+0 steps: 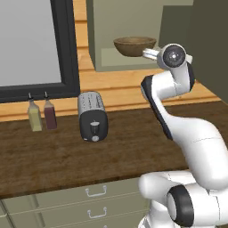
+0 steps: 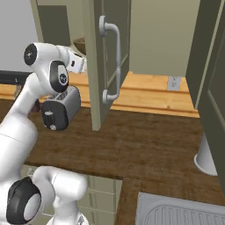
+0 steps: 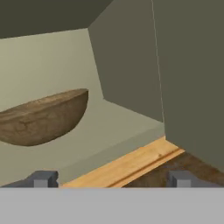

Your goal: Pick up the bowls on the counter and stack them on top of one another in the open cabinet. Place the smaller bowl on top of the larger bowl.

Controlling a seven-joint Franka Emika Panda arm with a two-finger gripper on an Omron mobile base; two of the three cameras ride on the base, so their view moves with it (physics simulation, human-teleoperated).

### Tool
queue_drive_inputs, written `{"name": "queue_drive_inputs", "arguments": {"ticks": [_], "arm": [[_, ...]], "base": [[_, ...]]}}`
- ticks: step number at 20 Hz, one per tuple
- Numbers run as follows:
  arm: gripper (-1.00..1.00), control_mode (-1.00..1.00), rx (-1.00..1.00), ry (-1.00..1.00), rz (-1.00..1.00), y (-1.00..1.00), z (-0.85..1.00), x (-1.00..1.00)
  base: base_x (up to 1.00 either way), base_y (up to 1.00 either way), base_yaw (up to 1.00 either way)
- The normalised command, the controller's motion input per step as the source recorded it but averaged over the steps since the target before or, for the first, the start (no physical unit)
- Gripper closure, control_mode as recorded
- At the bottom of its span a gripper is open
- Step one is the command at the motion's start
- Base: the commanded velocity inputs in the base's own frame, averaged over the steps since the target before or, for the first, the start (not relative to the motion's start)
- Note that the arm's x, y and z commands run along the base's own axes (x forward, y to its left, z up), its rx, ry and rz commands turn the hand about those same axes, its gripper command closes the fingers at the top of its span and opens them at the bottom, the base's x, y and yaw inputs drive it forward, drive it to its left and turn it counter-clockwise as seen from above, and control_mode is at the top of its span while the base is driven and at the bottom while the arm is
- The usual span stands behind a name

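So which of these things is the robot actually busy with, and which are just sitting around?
Part of the job:
- wooden bowl, on the floor of the open cabinet
- counter
- gripper, open and holding nothing, in front of the cabinet

Just lying about:
- toaster
- two bottles by the window
- drawers
- sink

The white arm rises from its base, bends sharply at the elbow, and reaches up and forward. Its wrist is level. The hand (image 3: 112,178) points ahead, its two dark fingertips (image 3: 43,178) spread wide apart, holding nothing.
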Motion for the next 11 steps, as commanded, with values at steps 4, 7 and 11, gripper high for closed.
{"name": "queue_drive_inputs", "arguments": {"ticks": [4, 7, 11], "arm": [[-1.00, -1.00, -0.07, 0.26, 0.01, 0.32, -1.00, -1.00], [-1.00, -1.00, -0.16, 0.29, 0.00, 0.15, -1.00, -1.00], [-1.00, -1.00, -0.24, 0.30, 0.00, 0.12, -1.00, -1.00]], "base": [[0.00, 0.00, 0.00], [0.00, 0.00, 0.00], [0.00, 0.00, 0.00]]}}
